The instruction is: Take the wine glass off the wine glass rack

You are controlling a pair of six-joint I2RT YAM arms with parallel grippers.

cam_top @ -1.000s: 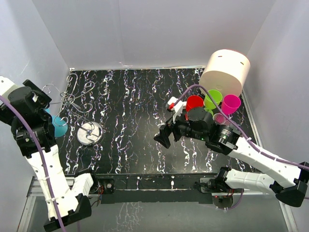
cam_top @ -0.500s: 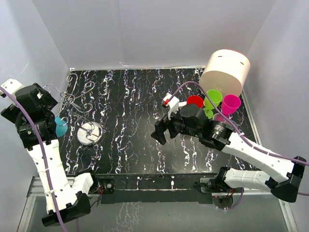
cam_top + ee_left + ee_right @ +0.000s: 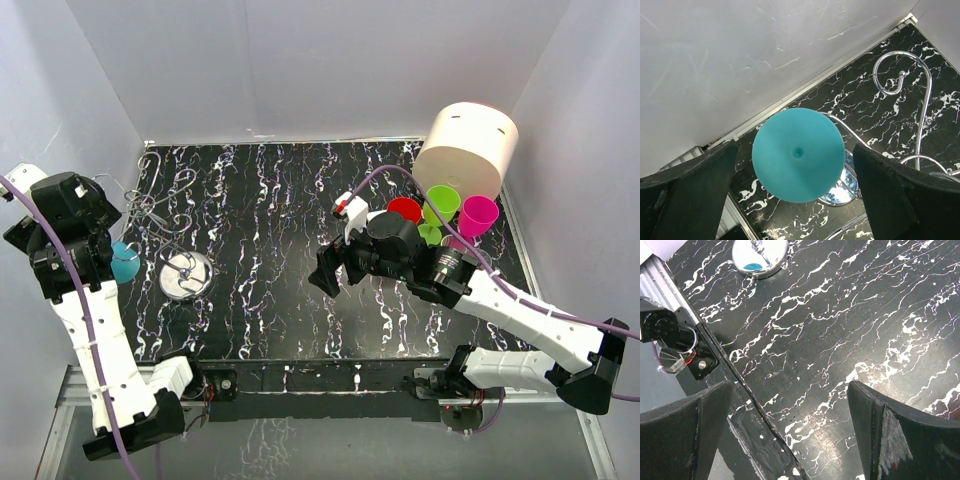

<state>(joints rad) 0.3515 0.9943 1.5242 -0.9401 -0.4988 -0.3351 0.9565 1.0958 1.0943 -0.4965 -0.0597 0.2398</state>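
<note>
The teal wine glass [image 3: 125, 262] hangs at the left side of the wine glass rack [image 3: 152, 205], whose round shiny base disc [image 3: 186, 274] stands on the black marbled table. In the left wrist view the glass's round teal foot [image 3: 798, 155] faces the camera, with the rack's silver wire loops [image 3: 905, 75] and base disc [image 3: 845, 186] behind it. My left gripper [image 3: 796, 197] is open, with one finger on each side of the foot and neither touching it. My right gripper [image 3: 328, 272] is open and empty above the table's middle; it also shows in the right wrist view [image 3: 790, 435].
A large cream cylinder [image 3: 467, 148] stands at the back right, with red [image 3: 404, 211], green [image 3: 441, 203] and pink [image 3: 478, 215] cups in front of it. White walls close in on the left and back. The table's near edge [image 3: 715, 365] and a mounting bracket [image 3: 670, 335] lie below the right gripper.
My left arm has shifted slightly over the teal glass, which stays in place. My right gripper has moved a little to the left, staying open.
</note>
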